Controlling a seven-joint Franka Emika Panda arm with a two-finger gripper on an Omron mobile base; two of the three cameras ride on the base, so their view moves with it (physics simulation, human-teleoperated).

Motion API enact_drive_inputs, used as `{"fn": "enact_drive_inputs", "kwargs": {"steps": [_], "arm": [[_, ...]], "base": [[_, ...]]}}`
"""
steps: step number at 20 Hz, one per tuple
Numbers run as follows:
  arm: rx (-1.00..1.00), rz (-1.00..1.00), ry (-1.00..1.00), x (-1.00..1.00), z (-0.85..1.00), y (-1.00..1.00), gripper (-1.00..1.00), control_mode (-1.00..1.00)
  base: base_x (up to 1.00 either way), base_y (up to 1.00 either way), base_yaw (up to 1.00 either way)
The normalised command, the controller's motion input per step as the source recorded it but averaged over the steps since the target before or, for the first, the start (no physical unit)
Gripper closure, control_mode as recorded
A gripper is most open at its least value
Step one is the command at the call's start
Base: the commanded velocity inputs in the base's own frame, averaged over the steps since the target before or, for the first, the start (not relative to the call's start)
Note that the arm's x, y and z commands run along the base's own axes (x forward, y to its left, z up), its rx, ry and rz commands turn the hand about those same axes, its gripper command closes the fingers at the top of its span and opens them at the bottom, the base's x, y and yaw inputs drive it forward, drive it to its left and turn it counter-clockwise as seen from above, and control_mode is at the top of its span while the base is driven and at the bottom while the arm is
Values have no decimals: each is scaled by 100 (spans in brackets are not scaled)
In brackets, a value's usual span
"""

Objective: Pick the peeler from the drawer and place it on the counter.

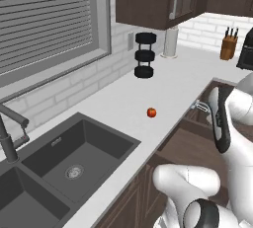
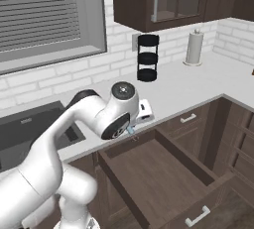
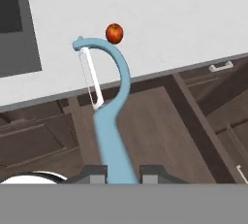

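Note:
My gripper (image 3: 122,173) is shut on the handle of the peeler (image 3: 114,121), a pale blue utensil with a whitish blade. The peeler hangs over the open drawer (image 3: 155,136), and its head reaches toward the edge of the counter (image 3: 160,24). In the right base view a bit of the peeler (image 2: 130,130) shows under the hand, above the back edge of the drawer (image 2: 163,168). From the left base view the peeler's head (image 1: 201,106) sticks out just past the edge of the counter (image 1: 128,94).
A small red fruit (image 1: 151,112) lies on the counter near the drawer. A dark double sink (image 1: 64,163) with a faucet (image 1: 7,133) is at the left. At the back stand a black stacked rack (image 1: 145,55), a paper towel roll (image 2: 194,47) and a knife block (image 1: 228,44).

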Motion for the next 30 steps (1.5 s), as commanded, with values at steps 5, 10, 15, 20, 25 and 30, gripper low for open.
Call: {"fn": "enact_drive_inputs", "kwargs": {"steps": [5, 10, 15, 20, 25, 30], "arm": [[4, 4, -7, 25, -7, 100, 100, -100], [-3, -2, 0, 73, -40, 100, 100, -100], [-19, -11, 3, 98, -28, 83, 100, -100], [-9, -5, 11, 88, -56, 57, 100, -100], [0, 0, 17, 71, -33, 7, 100, -100], [0, 0, 19, 49, -23, 0, -100, -100]], "base": [[0, 0, 0], [0, 0, 0], [0, 0, 0], [0, 0, 0], [0, 0, 0], [0, 0, 0]]}}
